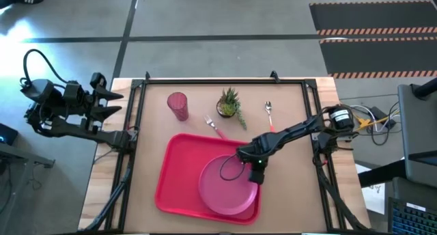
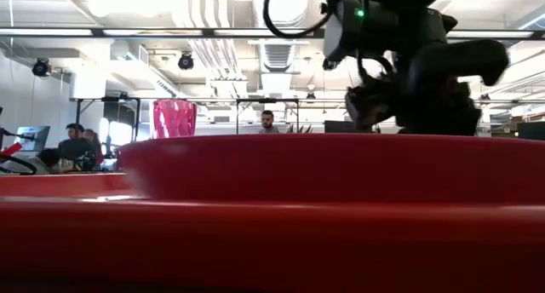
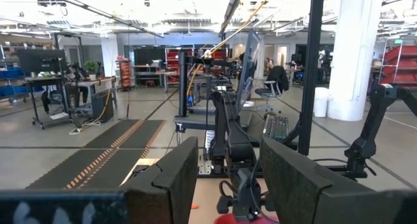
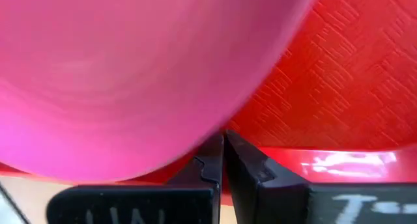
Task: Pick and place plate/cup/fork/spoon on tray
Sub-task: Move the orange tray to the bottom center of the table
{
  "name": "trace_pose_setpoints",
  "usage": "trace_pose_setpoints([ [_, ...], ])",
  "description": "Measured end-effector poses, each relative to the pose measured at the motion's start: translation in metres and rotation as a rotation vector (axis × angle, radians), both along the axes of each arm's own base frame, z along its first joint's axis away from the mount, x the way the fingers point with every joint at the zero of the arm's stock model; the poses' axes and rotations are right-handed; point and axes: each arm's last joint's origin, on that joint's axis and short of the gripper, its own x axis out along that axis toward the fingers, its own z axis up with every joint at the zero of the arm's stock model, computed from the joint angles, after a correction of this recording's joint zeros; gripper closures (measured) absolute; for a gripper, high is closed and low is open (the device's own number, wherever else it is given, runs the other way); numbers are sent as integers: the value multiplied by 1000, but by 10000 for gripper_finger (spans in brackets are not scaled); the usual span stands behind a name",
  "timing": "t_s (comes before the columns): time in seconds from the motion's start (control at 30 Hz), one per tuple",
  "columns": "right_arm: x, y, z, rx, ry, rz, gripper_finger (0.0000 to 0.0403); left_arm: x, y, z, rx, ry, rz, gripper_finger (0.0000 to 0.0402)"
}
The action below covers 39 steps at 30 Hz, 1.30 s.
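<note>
The pink plate (image 1: 225, 187) lies in the right half of the red tray (image 1: 174, 184), its right edge over the tray's right rim. My right gripper (image 1: 258, 168) is at the plate's far right rim, its fingers all but shut (image 4: 223, 160). The red-pink cup (image 1: 177, 106) stands upright on the table beyond the tray. The fork (image 1: 213, 124) lies by the tray's far rim. The spoon (image 1: 269, 114) lies flat at the far right. My left gripper (image 1: 113, 102) waits open and empty off the table's far left corner. My right gripper is shut on the plate's rim (image 4: 212, 134) at the plate's far right side, fingers slanting down from the table's right. The rim runs in at the fingertips and covers one finger's tip (image 4: 207, 152), with only a thin gap between the fingers. The plate's near part rests in the tray (image 4: 339, 74).
A small potted green plant (image 1: 230, 104) stands between cup and spoon, just beyond the fork. The tray's left half is bare. In the low view the tray's rim (image 2: 255, 242) fills the foreground and the cup (image 2: 174, 118) shows behind it. People sit in the room beyond.
</note>
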Motion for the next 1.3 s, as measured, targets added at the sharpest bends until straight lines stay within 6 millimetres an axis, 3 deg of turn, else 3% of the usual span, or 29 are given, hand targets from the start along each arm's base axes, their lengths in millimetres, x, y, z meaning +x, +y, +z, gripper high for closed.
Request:
trace_pose_setpoints([
  [0.43, -16, -16, 20, -68, 19, 23, 394, 0, 0, -1, 0, 3, 0, 252],
  [0.57, -13, -20, 42, -127, -80, 5, 394, 1, 0, -1, 14, 6, 2, 252],
  [0.7, -8, -27, 77, -232, -220, -53, 394, 8, 0, -1, 74, 33, 46, 252],
  [0.87, -8, -34, 144, -394, -474, -127, 394, 28, 3, -12, 82, 202, 207, 252],
  [1.13, -39, -43, 256, -554, -869, -230, 394, 84, -1, -33, 60, 466, 324, 252],
  [1.2, -49, -44, 276, -568, -936, -227, 394, 98, -2, -37, 74, 512, 327, 252],
  [1.3, -59, -45, 288, -556, -965, -210, 394, 118, -4, -43, 94, 576, 333, 252],
])
